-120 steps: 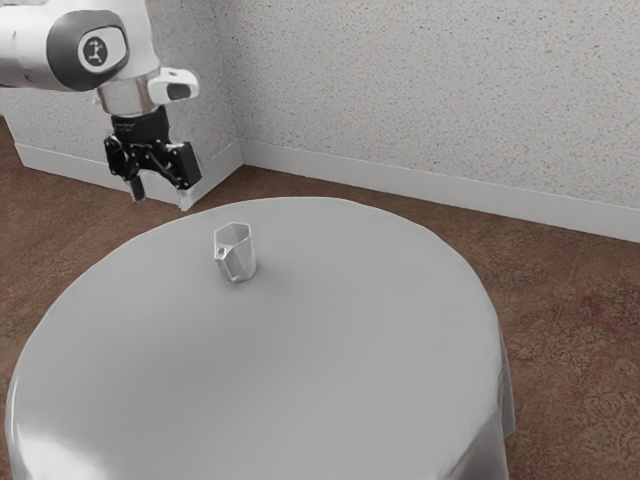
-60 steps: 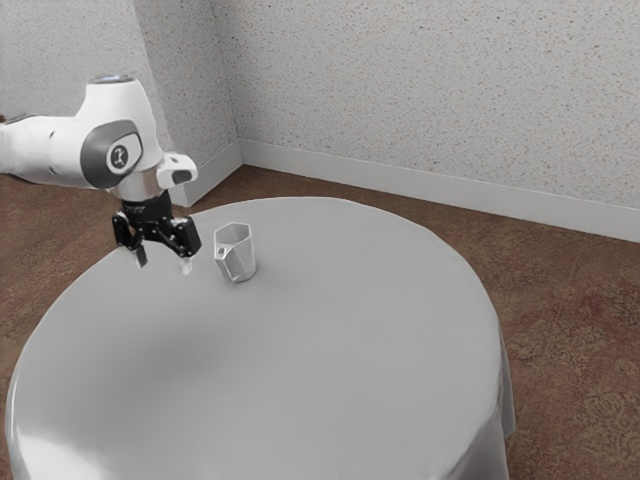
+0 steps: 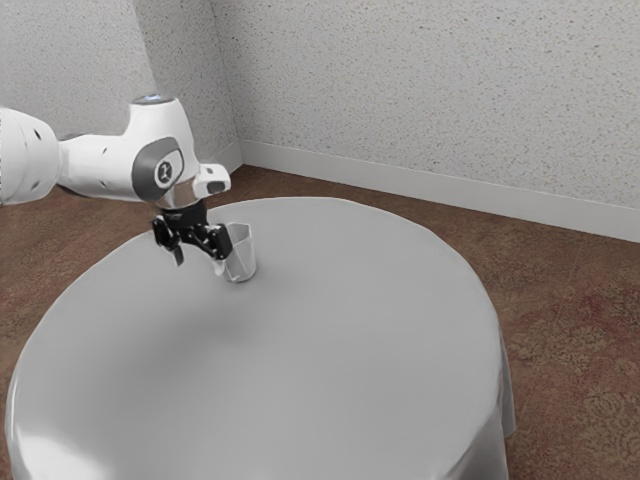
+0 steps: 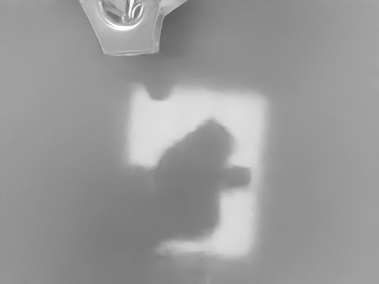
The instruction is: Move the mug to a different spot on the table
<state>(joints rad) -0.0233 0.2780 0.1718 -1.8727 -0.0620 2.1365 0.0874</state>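
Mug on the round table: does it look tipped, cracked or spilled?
Nothing stands out. The faceted white mug stands upright and whole on the round white-clothed table, nothing spilled around it. The black two-finger gripper hangs open beside it, on the exterior view's left.

mug (image 3: 241, 265) pale grey | table (image 3: 320, 370) light grey | tool (image 3: 198, 263) black | wall (image 3: 450, 90) speckled grey | floor (image 3: 570, 300) mottled brown

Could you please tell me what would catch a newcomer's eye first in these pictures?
The white arm reaches in from the exterior view's left, its black tool open and low beside a faceted mug. The mug stands upright on a round, white-draped table. In the wrist view, a dark shadow crosses a bright patch on the table.
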